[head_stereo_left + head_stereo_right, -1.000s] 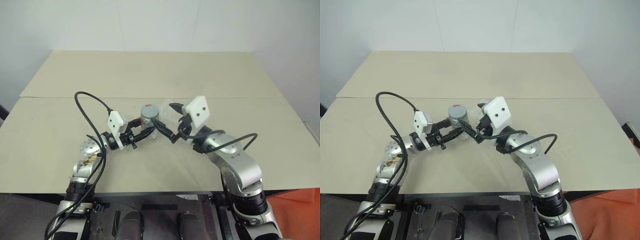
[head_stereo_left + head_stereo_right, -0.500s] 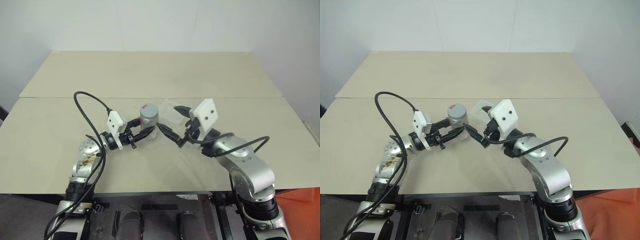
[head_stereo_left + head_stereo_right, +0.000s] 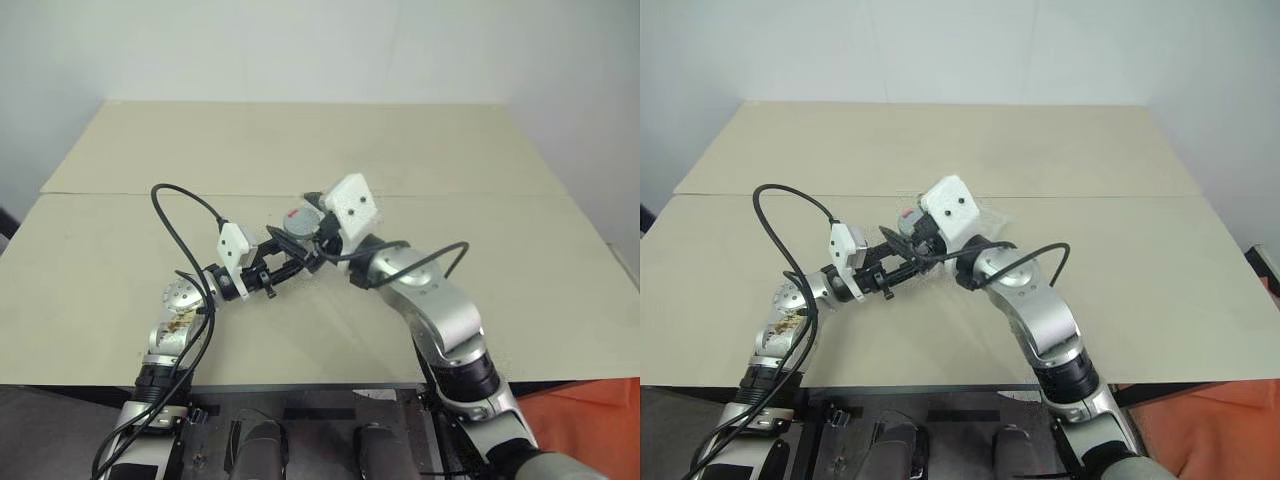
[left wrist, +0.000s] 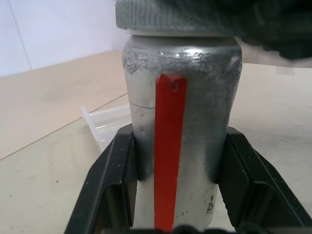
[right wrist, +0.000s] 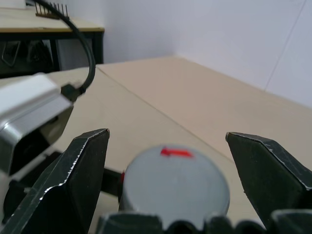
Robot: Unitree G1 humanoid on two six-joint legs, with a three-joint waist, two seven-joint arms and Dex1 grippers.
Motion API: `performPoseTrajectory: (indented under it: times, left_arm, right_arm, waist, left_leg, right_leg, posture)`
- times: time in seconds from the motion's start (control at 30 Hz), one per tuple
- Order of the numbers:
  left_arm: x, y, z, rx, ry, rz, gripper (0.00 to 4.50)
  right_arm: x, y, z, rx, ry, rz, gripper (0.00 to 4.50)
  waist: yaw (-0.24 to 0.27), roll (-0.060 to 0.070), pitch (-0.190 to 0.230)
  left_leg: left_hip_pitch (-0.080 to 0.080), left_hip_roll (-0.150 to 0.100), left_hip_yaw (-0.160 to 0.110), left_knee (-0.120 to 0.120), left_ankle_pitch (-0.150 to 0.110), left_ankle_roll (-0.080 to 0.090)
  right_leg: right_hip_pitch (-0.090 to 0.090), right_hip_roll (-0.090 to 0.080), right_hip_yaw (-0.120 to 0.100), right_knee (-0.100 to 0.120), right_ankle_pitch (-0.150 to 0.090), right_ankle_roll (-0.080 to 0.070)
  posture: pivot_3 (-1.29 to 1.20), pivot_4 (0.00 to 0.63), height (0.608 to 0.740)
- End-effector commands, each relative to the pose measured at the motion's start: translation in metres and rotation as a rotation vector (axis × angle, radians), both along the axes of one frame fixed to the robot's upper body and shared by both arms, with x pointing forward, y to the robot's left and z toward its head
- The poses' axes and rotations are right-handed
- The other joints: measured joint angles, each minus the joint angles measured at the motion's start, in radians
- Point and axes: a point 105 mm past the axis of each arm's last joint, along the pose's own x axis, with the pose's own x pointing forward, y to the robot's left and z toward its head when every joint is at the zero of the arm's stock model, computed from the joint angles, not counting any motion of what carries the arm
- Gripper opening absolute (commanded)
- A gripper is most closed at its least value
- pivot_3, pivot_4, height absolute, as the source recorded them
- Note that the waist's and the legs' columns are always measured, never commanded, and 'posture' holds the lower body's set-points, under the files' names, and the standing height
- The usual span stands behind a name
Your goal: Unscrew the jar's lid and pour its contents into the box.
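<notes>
The jar (image 4: 178, 122), silvery with a vertical red stripe, stands upright above the table's middle, and my left gripper (image 3: 291, 252) is shut on its body from the left. Its grey lid (image 5: 175, 183) carries a red mark and sits on the jar. My right gripper (image 5: 166, 135) is open, with one finger on each side of the lid and apart from it. In the eye views that gripper (image 3: 312, 228) comes in from the right, over the jar's top. The box (image 4: 105, 122), a translucent white tray, lies on the table just behind the jar, mostly hidden by my right hand.
The tan table (image 3: 480, 250) has a seam (image 3: 500, 195) running across behind the jar. A black cable (image 3: 175, 192) loops up from my left arm. A dark side table (image 5: 48, 27) stands far behind the scene.
My right gripper swung left and up from beside the jar and now straddles the lid, covering the box. The left gripper and jar held still.
</notes>
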Motion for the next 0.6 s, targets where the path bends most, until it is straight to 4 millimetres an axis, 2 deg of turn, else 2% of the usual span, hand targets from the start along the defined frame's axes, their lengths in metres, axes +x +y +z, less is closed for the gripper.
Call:
performPoseTrajectory:
  times: [0.03,0.23,0.6]
  left_arm:
    - [-0.003,-0.003,0.009,-0.015,-0.046,-0.007,1.93]
    - [-0.004,-0.002,0.007,-0.012,-0.042,-0.005,1.93]
    - [0.001,0.005,0.007,-0.013,-0.042,0.018,1.93]
  right_arm:
    - [0.001,-0.001,0.015,0.025,-0.073,-0.008,4.47]
    - [0.005,-0.005,0.008,0.008,-0.056,-0.03,4.47]
    - [0.0,-0.017,0.002,0.027,-0.032,-0.062,4.47]
  waist:
    - [0.0,0.0,0.0]
    - [-0.002,0.0,0.0]
    - [-0.002,0.0,0.0]
  left_leg:
    - [0.0,0.0,0.0,0.0,0.0,0.0]
    - [0.0,0.0,0.0,0.0,0.0,0.0]
    - [0.0,0.0,0.0,0.0,0.0,0.0]
  right_leg:
    - [0.0,0.0,0.0,0.0,0.0,0.0]
    - [0.0,0.0,0.0,0.0,0.0,0.0]
    - [0.0,0.0,0.0,0.0,0.0,0.0]
  posture:
    - [0.0,0.15,0.74]
    - [0.0,0.15,0.74]
    - [0.0,0.15,0.74]
